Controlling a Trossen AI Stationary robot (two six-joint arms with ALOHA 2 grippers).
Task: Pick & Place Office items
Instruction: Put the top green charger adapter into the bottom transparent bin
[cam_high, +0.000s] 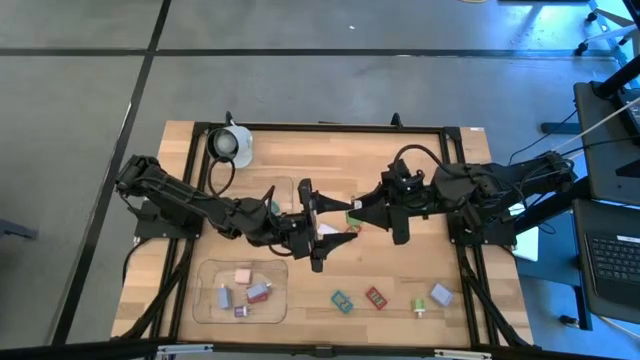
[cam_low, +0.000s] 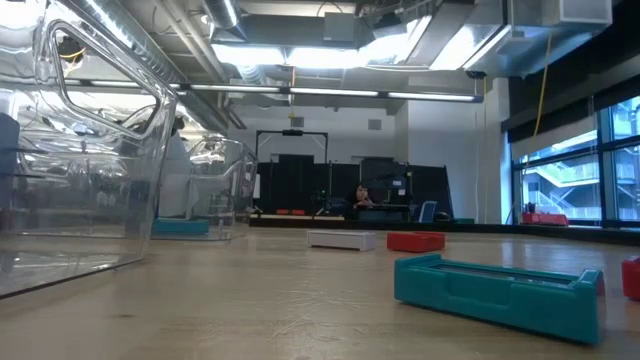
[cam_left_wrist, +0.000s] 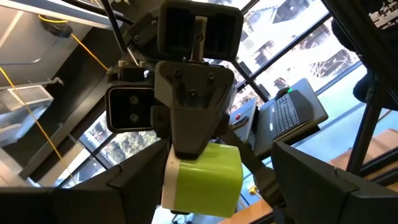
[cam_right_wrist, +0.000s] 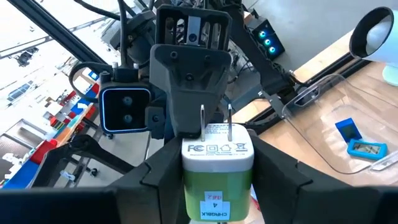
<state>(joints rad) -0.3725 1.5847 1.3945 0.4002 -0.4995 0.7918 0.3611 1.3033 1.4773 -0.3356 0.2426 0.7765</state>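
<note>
While both arms meet over mid-counter, the right hand (cam_high: 362, 212) is closed on a green-and-white charger (cam_right_wrist: 217, 174), fingers pressed on its two green sides. The left hand (cam_high: 318, 228) faces it head on. In the left wrist view its fingers (cam_left_wrist: 127, 186) stand wide apart on either side of the charger (cam_left_wrist: 202, 177), with clear gaps, holding nothing.

Key relation: the charger's long axis runs across the line between the two hands. The green body sits between the right hand's fingers; the white face and two metal prongs point off to the side, not at the left hand. So the charger lies straight ahead of the left hand, between its open fingers, above the counter and not resting on it. Looks like a handover. The left hand likely must close on the charger before the right lets go. Risk: a pinch on the prongs or a shallow hold could drop it.

Outward: a clear tray (cam_high: 205, 300) near the front left holds pink (cam_high: 241, 273), lavender (cam_high: 223, 296) and red (cam_high: 259, 291) pieces. It lies nearer the left arm. Loose on the counter (cam_high: 300, 150) along the front are a teal piece (cam_high: 342, 301), a red one (cam_high: 376, 297), a small green-white one (cam_high: 419, 307) and a lavender one (cam_high: 441, 294), nearer the right arm. A white cup (cam_high: 232, 145) sits at the back left.
</note>
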